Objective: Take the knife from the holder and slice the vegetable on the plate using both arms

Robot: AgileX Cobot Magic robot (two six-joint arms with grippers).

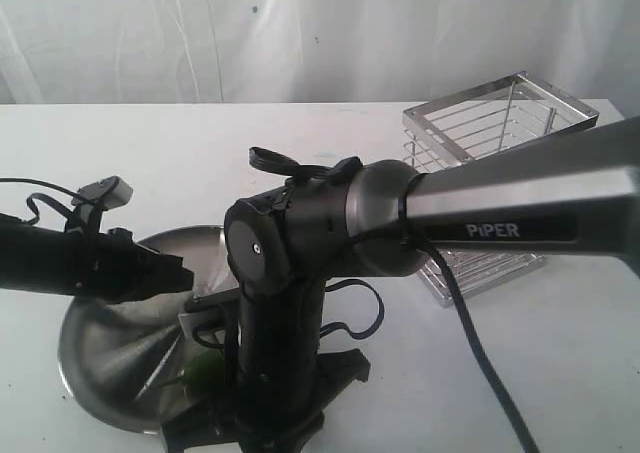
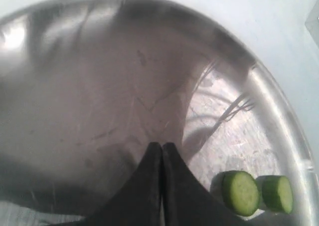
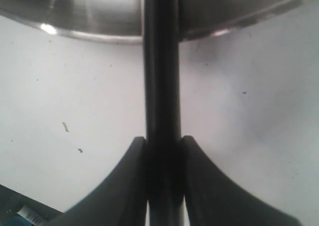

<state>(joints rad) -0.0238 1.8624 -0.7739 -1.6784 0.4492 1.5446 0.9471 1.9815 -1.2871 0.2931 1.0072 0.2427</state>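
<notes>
**A:** Where is the knife seen?

**B:** The knife (image 3: 160,86) is pinched between the fingers of the right gripper (image 3: 163,142). It is seen edge-on as a slim dark bar, stretched out from the gripper over the white bench (image 3: 75,111) and across the rim of the plate (image 3: 99,16).

**A:** And how is the left gripper held?

**B:** The left gripper (image 2: 162,146) is pressed together, fingertip against fingertip, over the plate's brushed middle. Whether the steel is touched cannot be told.

**A:** Where is the vegetable found?

**B:** Two cut pieces of the green vegetable (image 2: 240,192) are laid side by side, touching, close to the plate's rim and just beside the left gripper. Their pale cut faces are turned up.

**A:** And the holder?

**B:** The chrome wire holder (image 1: 500,133) is stood on the bench behind the right arm (image 1: 520,213), well apart from the plate.
</notes>
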